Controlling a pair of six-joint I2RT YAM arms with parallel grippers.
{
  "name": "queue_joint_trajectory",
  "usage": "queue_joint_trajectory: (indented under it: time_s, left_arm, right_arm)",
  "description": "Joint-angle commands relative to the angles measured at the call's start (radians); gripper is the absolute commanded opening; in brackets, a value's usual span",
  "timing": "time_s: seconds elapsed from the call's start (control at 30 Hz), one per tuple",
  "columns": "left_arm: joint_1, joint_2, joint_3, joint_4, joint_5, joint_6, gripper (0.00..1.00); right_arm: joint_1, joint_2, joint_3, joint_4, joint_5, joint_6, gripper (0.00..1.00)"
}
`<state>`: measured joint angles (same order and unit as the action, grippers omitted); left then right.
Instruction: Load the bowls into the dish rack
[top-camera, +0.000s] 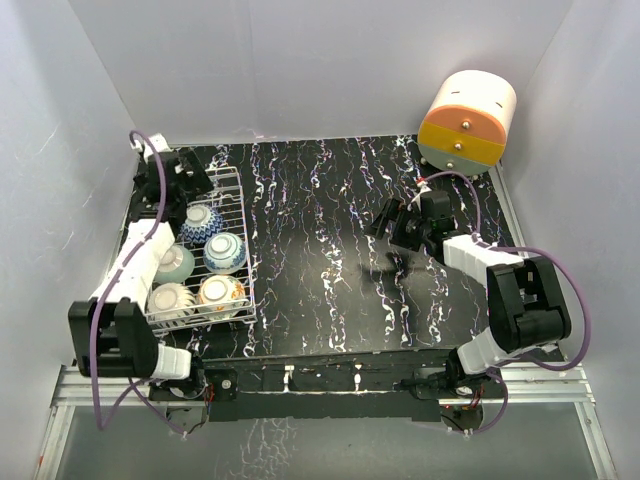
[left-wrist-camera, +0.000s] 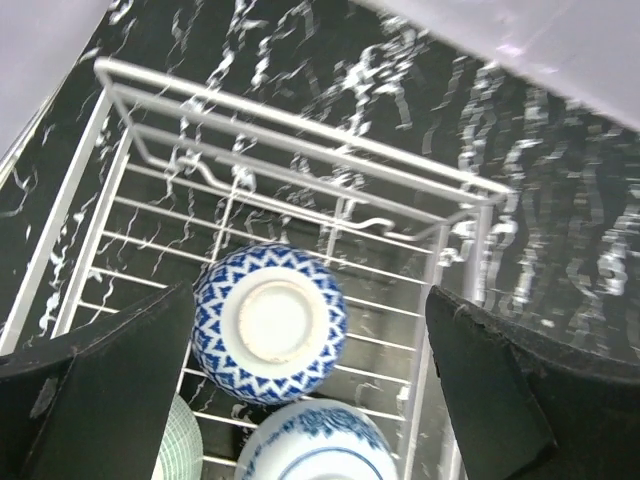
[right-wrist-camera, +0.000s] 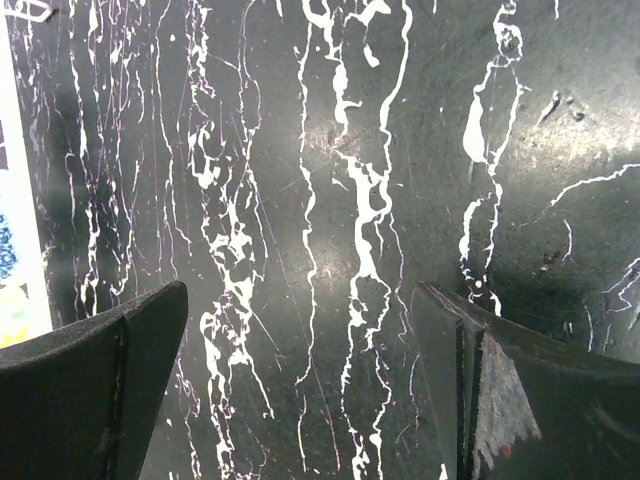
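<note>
1. Two arms are bolted at the near edge of the black marbled table: the left arm and the right arm.
2. One dish rack stands on the left side of the table, just beside the left arm. All five bowls lie inside it.
3. The nearest row in the rack has two bowls side by side: a pale bowl on the left and an orange-yellow patterned bowl on the right.
4. The middle row also has two: a mint-green bowl on the left, partly hidden under the arm, and a blue-patterned bowl on the right.
5. Farther back lies one zigzag bowl, turned base up, with a blue zigzag band around its outside.
6. The left gripper hangs above the far part of the rack, over the zigzag bowl. Its fingers are spread wide and hold nothing.
7. The right gripper is over bare tabletop right of centre, with its fingers apart and nothing between them.
8. One round orange-and-cream drawer unit sits at the far right corner.
</note>
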<state>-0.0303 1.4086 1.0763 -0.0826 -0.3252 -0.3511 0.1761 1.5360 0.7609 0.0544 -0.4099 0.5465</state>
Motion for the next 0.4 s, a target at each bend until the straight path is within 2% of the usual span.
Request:
queue_joint_trajectory:
  time_s: [0.0, 0.17, 0.37]
  left_arm:
    - [-0.003, -0.135, 0.108, -0.157, 0.167, 0.045, 0.97]
    - [-0.003, -0.196, 0.141, -0.287, 0.279, 0.074, 0.97]
    - [-0.003, -0.277, 0.141, -0.344, 0.379, 0.087, 0.97]
  right_arm:
    - [0.075, -0.065, 0.102, -0.05, 0.155, -0.058, 0.99]
    - [0.199, -0.047, 0.206, -0.162, 0.309, -0.072, 0.98]
    - [0.272, -0.046, 0.233, -0.209, 0.351, -0.068, 0.98]
